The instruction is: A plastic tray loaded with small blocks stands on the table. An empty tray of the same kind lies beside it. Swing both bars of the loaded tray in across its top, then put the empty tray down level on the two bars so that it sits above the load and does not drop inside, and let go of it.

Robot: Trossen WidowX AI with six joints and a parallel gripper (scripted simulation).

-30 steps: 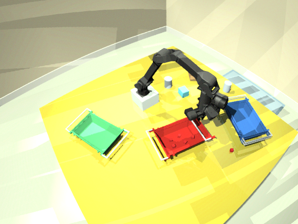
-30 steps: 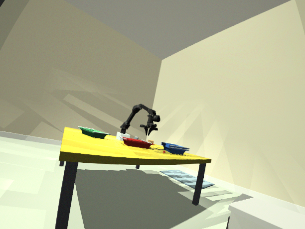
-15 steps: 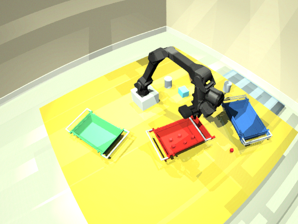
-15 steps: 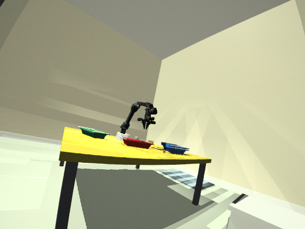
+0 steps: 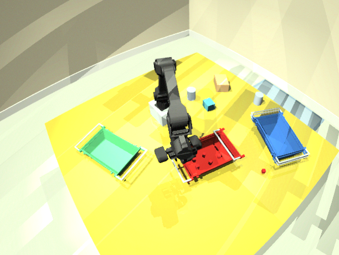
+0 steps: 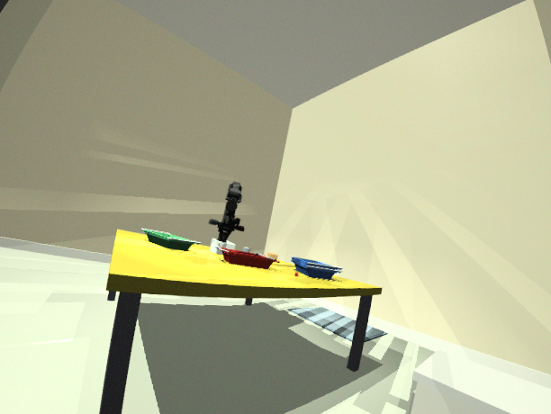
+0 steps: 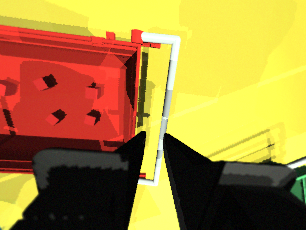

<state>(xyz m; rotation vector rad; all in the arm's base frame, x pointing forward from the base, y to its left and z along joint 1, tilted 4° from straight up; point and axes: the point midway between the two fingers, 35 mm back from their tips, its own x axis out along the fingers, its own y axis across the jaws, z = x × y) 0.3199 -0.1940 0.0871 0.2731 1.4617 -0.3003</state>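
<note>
The red tray (image 5: 213, 166) (image 6: 245, 258) (image 7: 75, 40) holds several small red blocks (image 5: 210, 162) (image 7: 50, 80). Its right wire bar (image 5: 225, 147) lies swung in across the top. Its left wire bar (image 5: 180, 173) (image 7: 170, 85) is swung out over the end and lies low by the table. My gripper (image 5: 178, 161) (image 6: 226, 236) (image 7: 154, 136) hangs just over this left bar. Its fingers are nearly shut with a narrow gap, and the bar shows through the gap without being gripped. An empty green tray (image 5: 111, 152) (image 6: 168, 240) lies to the left with both bars out.
An empty blue tray (image 5: 280, 133) (image 6: 315, 267) lies at the right. A loose red block (image 5: 263, 171) sits between the red and blue trays. Two grey cylinders (image 5: 191, 93) (image 5: 258, 98), a cyan cube (image 5: 209, 104) and a tan box (image 5: 221, 82) stand behind. The white arm base (image 5: 158, 112) is behind the red tray.
</note>
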